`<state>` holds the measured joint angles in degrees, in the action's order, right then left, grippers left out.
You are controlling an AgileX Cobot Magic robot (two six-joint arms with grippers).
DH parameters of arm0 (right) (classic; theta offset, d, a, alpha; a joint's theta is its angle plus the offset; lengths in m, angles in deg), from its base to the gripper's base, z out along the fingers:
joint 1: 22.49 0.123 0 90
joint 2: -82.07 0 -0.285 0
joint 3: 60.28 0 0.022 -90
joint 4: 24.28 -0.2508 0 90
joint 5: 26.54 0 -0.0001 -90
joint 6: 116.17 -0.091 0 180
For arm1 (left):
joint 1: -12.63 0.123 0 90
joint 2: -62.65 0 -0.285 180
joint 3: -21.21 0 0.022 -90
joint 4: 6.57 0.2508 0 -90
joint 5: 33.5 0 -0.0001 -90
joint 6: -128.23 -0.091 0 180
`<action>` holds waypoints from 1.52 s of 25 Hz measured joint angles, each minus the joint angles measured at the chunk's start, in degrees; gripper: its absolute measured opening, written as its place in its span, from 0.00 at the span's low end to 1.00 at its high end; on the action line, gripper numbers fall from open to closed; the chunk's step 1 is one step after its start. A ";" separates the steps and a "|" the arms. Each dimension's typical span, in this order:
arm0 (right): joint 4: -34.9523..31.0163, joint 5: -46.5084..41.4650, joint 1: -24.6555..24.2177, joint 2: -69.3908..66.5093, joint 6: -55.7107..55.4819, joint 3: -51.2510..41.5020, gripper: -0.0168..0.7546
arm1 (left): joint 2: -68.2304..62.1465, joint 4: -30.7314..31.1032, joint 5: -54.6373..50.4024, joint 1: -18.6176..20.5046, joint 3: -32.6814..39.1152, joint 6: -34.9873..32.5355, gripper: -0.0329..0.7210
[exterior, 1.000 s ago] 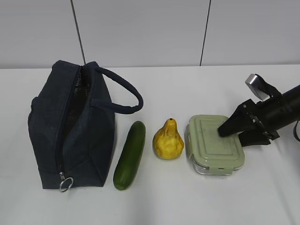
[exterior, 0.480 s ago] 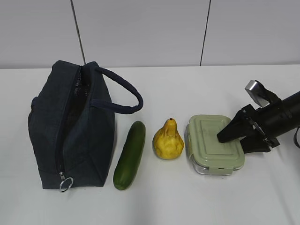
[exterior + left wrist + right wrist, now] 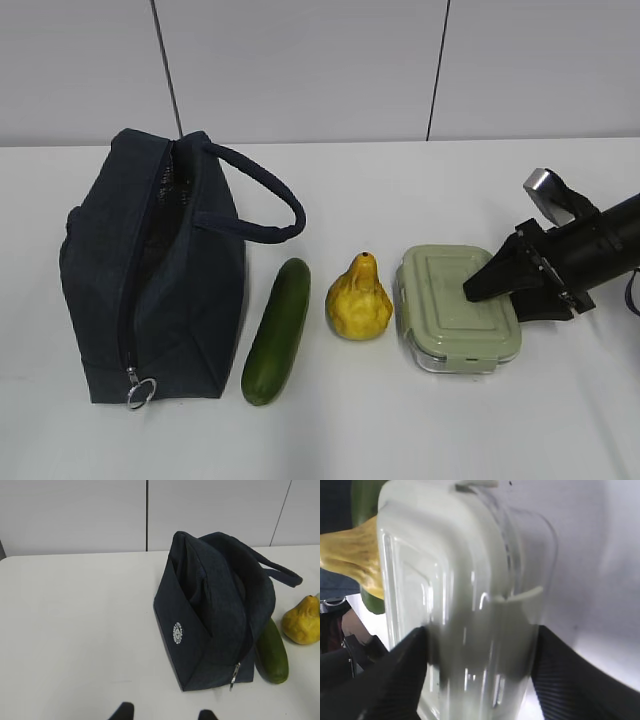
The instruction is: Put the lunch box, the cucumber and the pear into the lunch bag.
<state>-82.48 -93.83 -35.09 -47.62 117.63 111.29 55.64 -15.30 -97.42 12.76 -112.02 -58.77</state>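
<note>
Glass walls of the lunch box (image 3: 457, 322) are sitting between the right gripper (image 3: 477, 667) fingers, apparently clasping it; off-centre, it is risking tipping once lifted

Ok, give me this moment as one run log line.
phase: grasping lunch box | right gripper: fingers straddling it | cucumber, pear: on table | lunch bag: unzipped | left gripper: idle
</note>
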 joint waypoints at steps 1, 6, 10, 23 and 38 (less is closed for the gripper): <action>-0.13 0.00 0.00 0.00 0.00 0.00 0.65 | 0.00 0.00 0.00 0.00 0.00 0.00 0.36; -0.17 0.00 0.00 0.00 0.00 0.00 0.64 | 0.00 0.00 0.00 0.00 0.00 0.00 0.36; -0.52 -0.10 0.00 0.00 0.00 0.00 0.59 | 0.00 0.00 0.00 0.00 0.00 0.00 0.36; -0.86 -0.71 0.00 0.00 0.00 0.00 0.54 | 0.00 0.00 0.00 0.00 0.00 0.00 0.36; -0.86 -0.71 0.00 0.00 0.00 0.00 0.54 | 0.00 -0.13 0.00 0.00 0.00 0.00 0.36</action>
<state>-83.34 -94.53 -35.09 -47.62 117.63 111.29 55.64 -15.43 -97.42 12.76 -112.02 -58.77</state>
